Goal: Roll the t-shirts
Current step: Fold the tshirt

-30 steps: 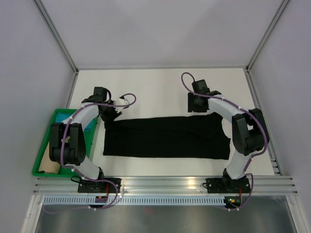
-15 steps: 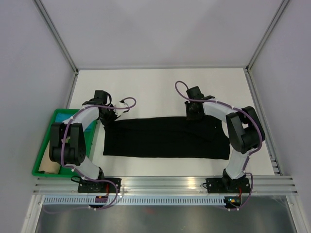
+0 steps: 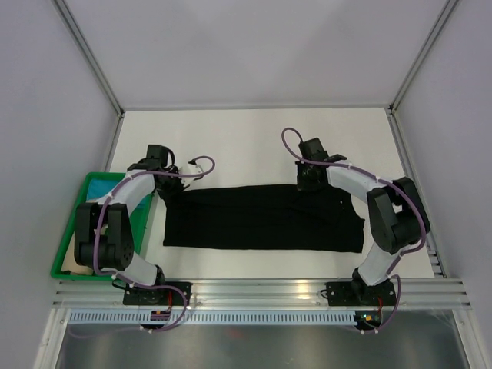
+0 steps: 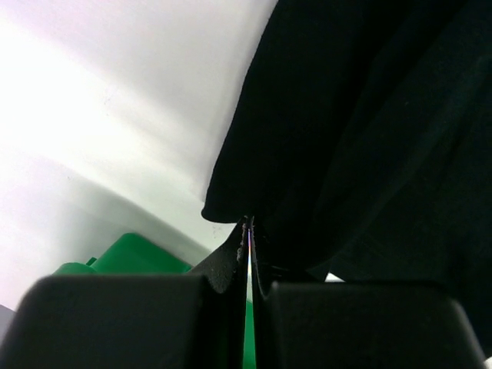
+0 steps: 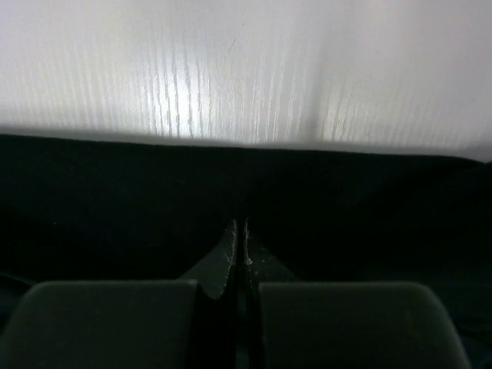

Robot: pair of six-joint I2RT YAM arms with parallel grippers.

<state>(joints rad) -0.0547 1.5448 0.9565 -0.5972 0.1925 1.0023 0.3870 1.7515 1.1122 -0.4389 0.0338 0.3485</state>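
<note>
Where the overhead view takes in the whole bench [image 3: 246, 138], a green bin [image 3: 65, 265] sits at its 9 o'clock edge, just beside the left arm. The left gripper [image 3: 171, 192] is down at the 10 o'clock corner of the t-shirt [image 3: 261, 219]. Its wrist camera shows the fingers pressed together with their tips right at that cloth corner, and green bin wall behind them. Black on black, I cannot tell whether any cloth is nipped between them.

The t-shirt lies flat as a long folded band in the middle of the bench. Its long axis runs from 9 to 3 o'clock, and its 3 o'clock end is broader, with a fold line across it. Which end is the collar cannot be told.

The right gripper [image 3: 310, 183] rests on the far edge, towards 1 o'clock from the shirt's middle. Only its wrist view shows the fingers closed tight, tips on the cloth just inside that straight edge, with pale bench beyond. Any cloth caught there is not discernible.
</note>
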